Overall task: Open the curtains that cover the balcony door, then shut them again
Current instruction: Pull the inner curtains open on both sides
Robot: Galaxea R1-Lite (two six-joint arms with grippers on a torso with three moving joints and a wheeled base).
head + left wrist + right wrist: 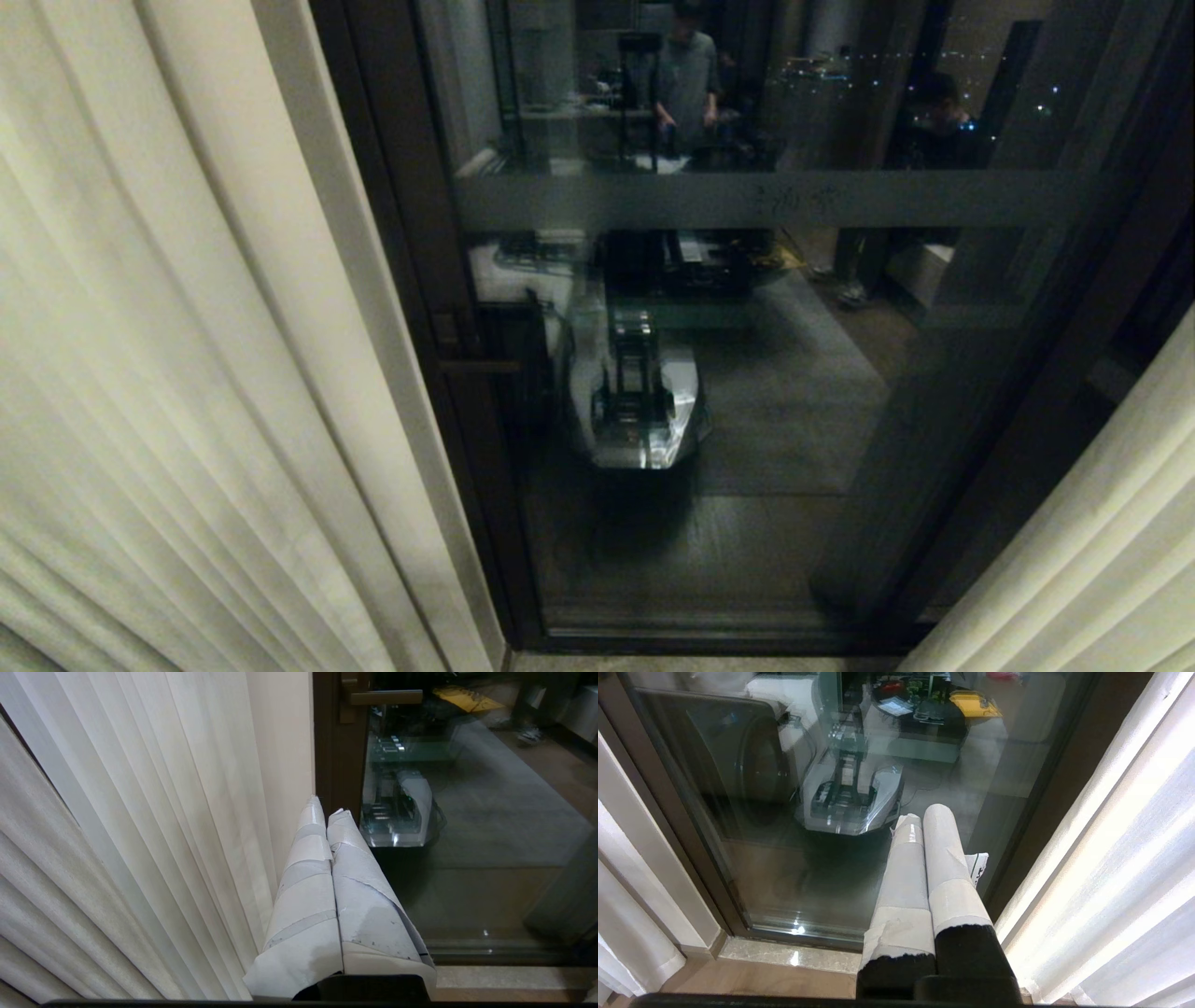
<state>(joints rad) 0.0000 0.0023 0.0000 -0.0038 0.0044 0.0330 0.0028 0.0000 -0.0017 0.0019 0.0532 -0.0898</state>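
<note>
The curtains hang parted: the left cream panel [187,373] [131,826] and the right panel [1092,551] [1120,858] stand to either side of the balcony door [747,373], whose dark-framed glass, frosted band [766,201] and small handle [476,366] [385,696] are uncovered. My left gripper [328,807], its fingers wrapped in white tape, is shut and holds nothing; it points at the door frame beside the left panel's hem. The right gripper [922,817], also taped, is shut and empty, pointing at the glass near the right panel. Neither arm shows in the head view.
The glass reflects my own base [635,401] and the room behind, with two people [686,79] standing there. A pale stone sill [794,954] runs along the door's foot, with wooden floor in front of it.
</note>
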